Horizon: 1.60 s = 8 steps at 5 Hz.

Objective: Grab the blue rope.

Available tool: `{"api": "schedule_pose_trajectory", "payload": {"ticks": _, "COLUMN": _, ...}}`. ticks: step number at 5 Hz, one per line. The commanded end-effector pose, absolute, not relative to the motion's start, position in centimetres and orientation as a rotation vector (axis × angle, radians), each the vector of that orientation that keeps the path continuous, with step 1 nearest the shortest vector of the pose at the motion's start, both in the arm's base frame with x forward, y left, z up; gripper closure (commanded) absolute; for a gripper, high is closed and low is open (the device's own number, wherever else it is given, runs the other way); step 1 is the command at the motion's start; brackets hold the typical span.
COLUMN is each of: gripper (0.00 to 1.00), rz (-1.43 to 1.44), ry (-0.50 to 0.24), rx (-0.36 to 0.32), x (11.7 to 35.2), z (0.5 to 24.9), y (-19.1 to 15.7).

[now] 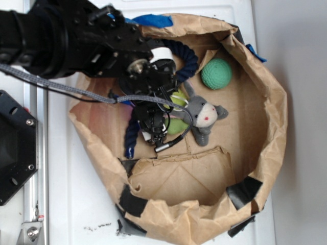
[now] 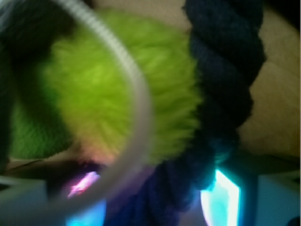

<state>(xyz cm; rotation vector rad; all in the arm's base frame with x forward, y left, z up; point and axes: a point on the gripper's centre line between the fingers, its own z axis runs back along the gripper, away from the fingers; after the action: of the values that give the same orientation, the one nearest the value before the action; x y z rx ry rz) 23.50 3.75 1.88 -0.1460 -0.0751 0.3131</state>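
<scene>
The blue rope (image 1: 190,61), thick, dark navy and twisted, curves from the top of the brown paper tray (image 1: 276,117) down under my arm to a brighter blue tip (image 1: 130,150). My gripper (image 1: 152,127) is low over the rope's middle, beside a grey plush toy (image 1: 204,115). In the wrist view the rope (image 2: 225,70) runs down between my two glowing fingers, and the right pad (image 2: 221,197) lies against it. The gripper (image 2: 153,193) looks shut on the rope. A fuzzy lime-green part (image 2: 117,80) of the plush sits just behind.
A green knitted ball (image 1: 216,73) lies at the tray's upper right. A thin grey braided cable (image 1: 61,87) hangs from my arm and loops across the wrist view as a pale cable (image 2: 136,94). Blue tape (image 1: 153,20) and black tape (image 1: 244,190) patch the tray's rim.
</scene>
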Motion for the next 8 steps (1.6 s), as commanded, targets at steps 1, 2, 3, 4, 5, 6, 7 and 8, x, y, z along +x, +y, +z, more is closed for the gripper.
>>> {"api": "schedule_pose_trajectory", "payload": {"ticks": 1, "gripper": 1.00, "rz": 0.273, "ry": -0.098, "rx": -0.135, "x": 23.2, "z": 2.0, "y": 4.2}}
{"api": "schedule_pose_trajectory", "payload": {"ticks": 2, "gripper": 1.00, "rz": 0.264, "ry": -0.101, "rx": -0.131, "x": 23.3, "z": 2.1, "y": 4.2}}
{"api": "schedule_pose_trajectory", "payload": {"ticks": 3, "gripper": 1.00, "rz": 0.261, "ry": -0.107, "rx": -0.125, "x": 23.3, "z": 2.3, "y": 4.3}}
{"api": "schedule_pose_trajectory", "payload": {"ticks": 4, "gripper": 1.00, "rz": 0.255, "ry": -0.129, "rx": -0.086, "x": 23.3, "z": 3.1, "y": 4.3}}
{"api": "schedule_pose_trajectory", "payload": {"ticks": 5, "gripper": 1.00, "rz": 0.285, "ry": -0.156, "rx": -0.078, "x": 23.7, "z": 7.0, "y": 4.1}}
{"api": "schedule_pose_trajectory", "payload": {"ticks": 6, "gripper": 1.00, "rz": 0.289, "ry": -0.144, "rx": -0.138, "x": 24.3, "z": 12.0, "y": 3.3}}
{"api": "schedule_pose_trajectory", "payload": {"ticks": 7, "gripper": 1.00, "rz": 0.194, "ry": -0.125, "rx": -0.167, "x": 24.0, "z": 17.0, "y": 3.0}}
{"api": "schedule_pose_trajectory", "payload": {"ticks": 8, "gripper": 1.00, "rz": 0.144, "ry": -0.122, "rx": -0.142, "x": 23.8, "z": 18.3, "y": 2.7}}
